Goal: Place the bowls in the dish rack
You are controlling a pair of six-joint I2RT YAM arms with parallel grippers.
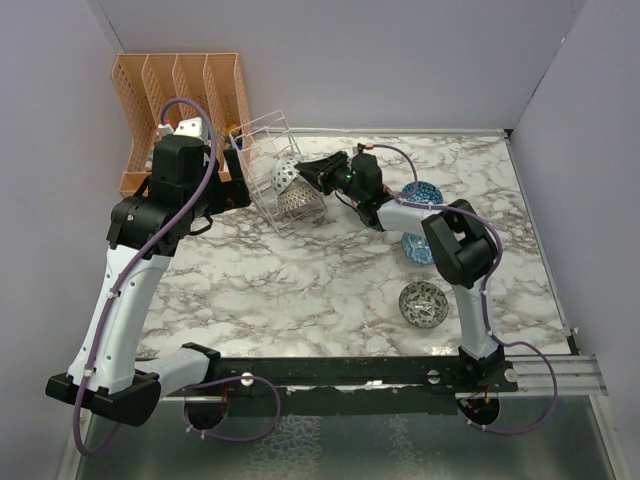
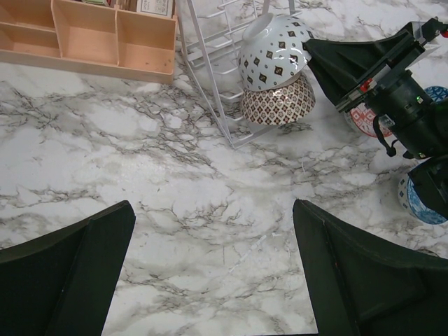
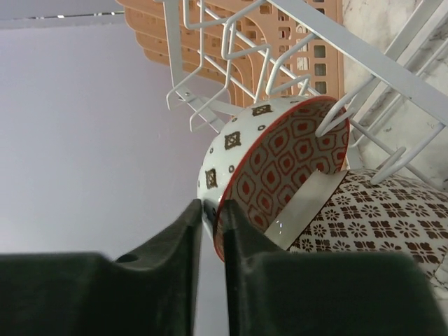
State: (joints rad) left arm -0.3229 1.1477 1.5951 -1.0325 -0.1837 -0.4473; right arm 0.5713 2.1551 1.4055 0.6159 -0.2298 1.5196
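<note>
The right gripper [image 3: 212,210] pinches the rim of a reddish-pink bowl [image 3: 280,168]. The bowl is glossy ceramic, white outside with small diamonds, and sits on edge inside the thin-wire dish rack [image 3: 364,59] at the far left, above the brown bowl [image 3: 378,217]. This looks like the placing step. Next comes a gentle release, then a straight pull-out to the right. The left gripper [image 2: 213,210] hangs wide open nearby.

Top camera looks down from six o'clock; left wrist views from above, right wrist close up; all share the silvery-white wire dish rack [image 1: 262,150] at eleven o'clock.
</note>
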